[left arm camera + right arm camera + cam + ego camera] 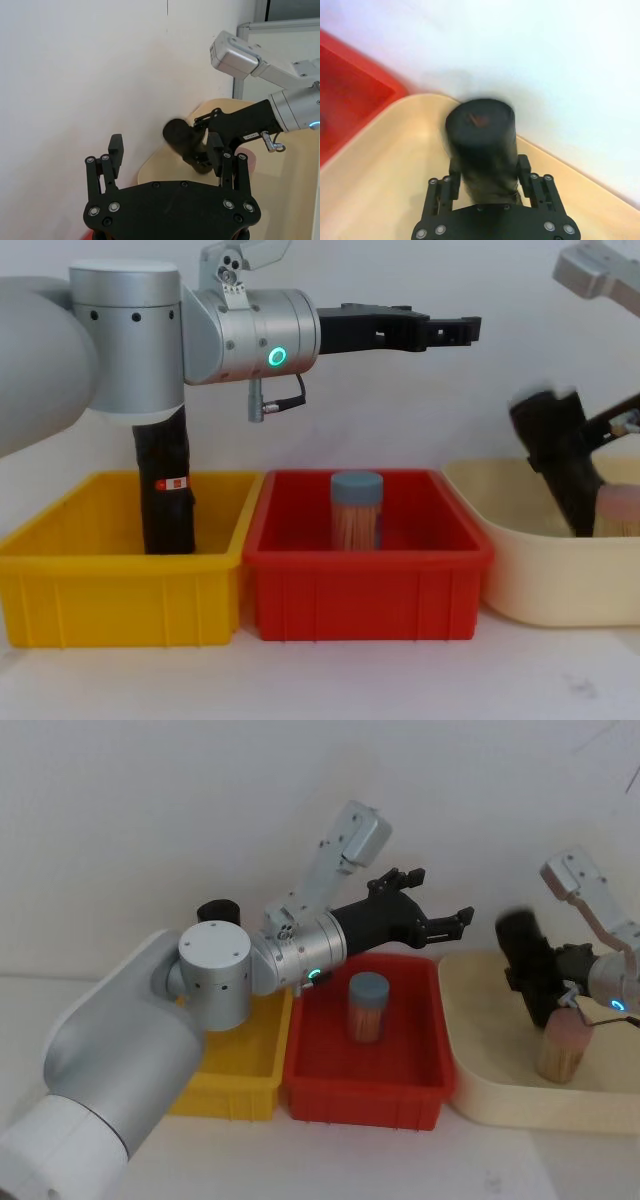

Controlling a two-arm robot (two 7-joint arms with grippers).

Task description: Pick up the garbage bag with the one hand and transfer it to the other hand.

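While the right gripper (486,172) releases the garbage bag (528,955) mid-body at frame right, above the cream tray (520,1115), your left gripper (440,897) hangs spread; expect a light, squashy, slick roll.

A yellow bin (120,590), a red bin (365,590) and a cream tray (545,585) are sitting in a row. The bag (560,470) is showing black, as are both grippers (445,332) (490,210). The left arm's ring (276,357) is glowing green, the right's (617,1005) blue. A blue-lidded jar (356,510) is showing tan; another black roll (165,490) is wearing a red label.
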